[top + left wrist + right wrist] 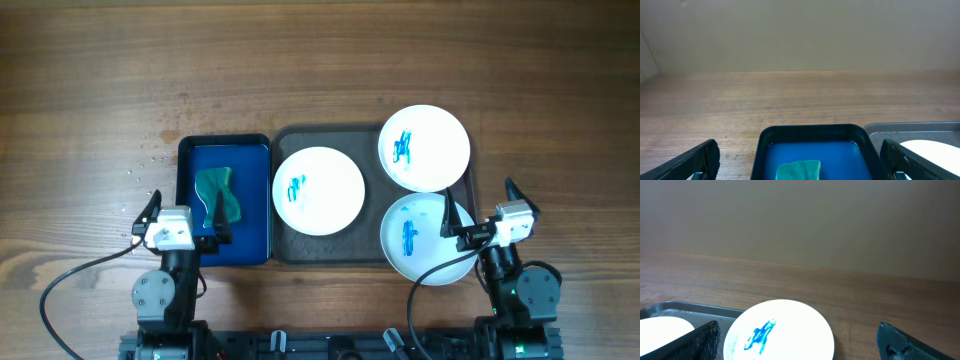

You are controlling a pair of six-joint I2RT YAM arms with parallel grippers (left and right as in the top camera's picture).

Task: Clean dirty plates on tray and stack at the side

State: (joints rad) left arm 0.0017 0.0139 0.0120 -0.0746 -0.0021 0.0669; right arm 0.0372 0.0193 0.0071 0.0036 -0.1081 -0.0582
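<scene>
The tray (320, 250) is lying on the wooden worktop (100, 80), in front of the two arms and slightly right of centre. Three dirty plates are sitting on it, each carrying blue marks on its white face.

- The left plate (318, 190) is overlapping the left rim.
- The far-right plate (424, 148) is overhanging the far rim of the tray.
- The near-right plate (428, 238) is overhanging the near rim. Its edge is meeting the edge of the far-right plate; whether the two overlap cannot be told.

A blue tray (250, 225) is sitting just beside the left edge of the tray, and a green sponge (218, 195) is lying inside it.

The left end effector (183, 208) is hovering over the near part of the blue tray, jaws standing wide and holding nothing. In the left wrist view its fingers (695, 162) are framing the blue tray and the sponge.

The right end effector (478, 203) is standing at the near right corner of the tray, jaws likewise wide and empty. In the overhead view its inner finger is lying over the near-right plate; contact cannot be told. In the right wrist view the far-right plate is showing between the fingers (695, 342).
</scene>
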